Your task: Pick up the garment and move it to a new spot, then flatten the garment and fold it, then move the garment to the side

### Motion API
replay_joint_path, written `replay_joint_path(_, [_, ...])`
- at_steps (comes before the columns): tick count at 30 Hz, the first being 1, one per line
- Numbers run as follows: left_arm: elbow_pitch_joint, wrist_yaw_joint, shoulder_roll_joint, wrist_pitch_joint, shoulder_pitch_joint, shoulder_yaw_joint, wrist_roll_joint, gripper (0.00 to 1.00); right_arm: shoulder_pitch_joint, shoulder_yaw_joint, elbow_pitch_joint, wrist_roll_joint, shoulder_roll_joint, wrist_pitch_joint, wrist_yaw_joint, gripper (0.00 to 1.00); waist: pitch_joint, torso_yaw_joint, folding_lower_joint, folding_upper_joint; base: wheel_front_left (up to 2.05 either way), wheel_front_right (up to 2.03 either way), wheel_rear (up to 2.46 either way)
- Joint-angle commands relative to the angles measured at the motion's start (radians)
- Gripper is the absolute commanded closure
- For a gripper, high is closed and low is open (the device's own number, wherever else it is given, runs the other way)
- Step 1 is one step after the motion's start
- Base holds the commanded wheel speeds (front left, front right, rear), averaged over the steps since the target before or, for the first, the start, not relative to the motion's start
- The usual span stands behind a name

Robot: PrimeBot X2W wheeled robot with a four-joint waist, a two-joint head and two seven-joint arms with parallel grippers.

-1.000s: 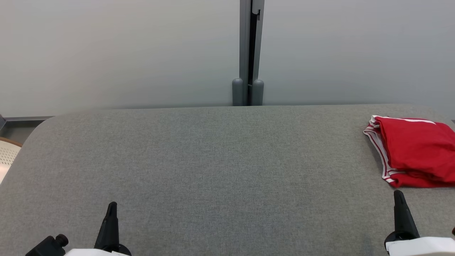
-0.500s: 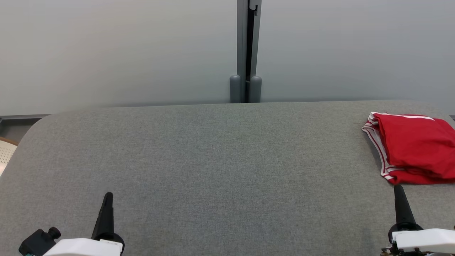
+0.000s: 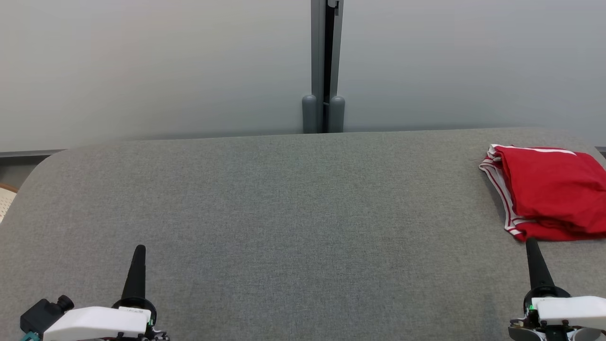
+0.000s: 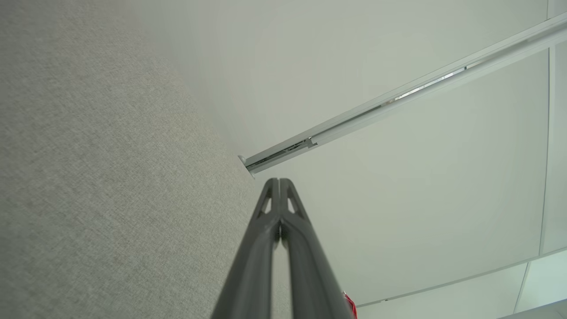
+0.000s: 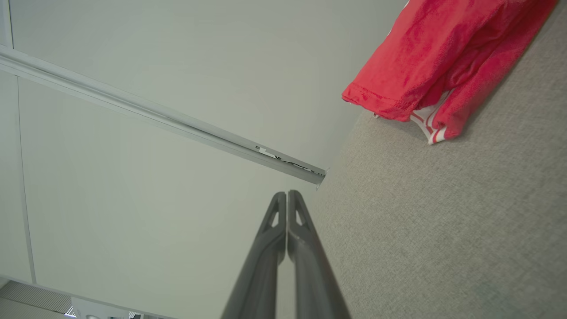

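While garment [image 3: 551, 192] lies just past right gripper [image 3: 530, 244] (closed, empty), left gripper [image 3: 139, 250] is closed.

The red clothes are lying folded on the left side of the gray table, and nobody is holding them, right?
Not quite. The red garment lies on the right side of the gray table, just beyond the tip of the right end effector, as the head view shows. The rest is right: it is folded, and nothing is holding it.
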Motion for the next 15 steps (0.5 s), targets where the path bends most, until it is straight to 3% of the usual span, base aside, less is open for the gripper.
replay_joint_path(1, [-0.001, -0.008, 0.006, 0.008, -0.028, 0.009, -0.032, 1.0, -0.023, -0.003, -0.003, 0.033, -0.007, 0.01, 0.0, 1.0, 0.002, -0.001, 0.0, 0.0, 0.0, 0.0, 0.0])
replay_joint_path(15, [0.015, -0.02, 0.005, 0.04, -0.06, 0.028, -0.15, 1.0, -0.048, -0.013, 0.011, 0.151, -0.006, 0.039, 0.0, 1.0, 0.015, -0.01, 0.0, 0.0, 0.0, 0.0, 0.0])
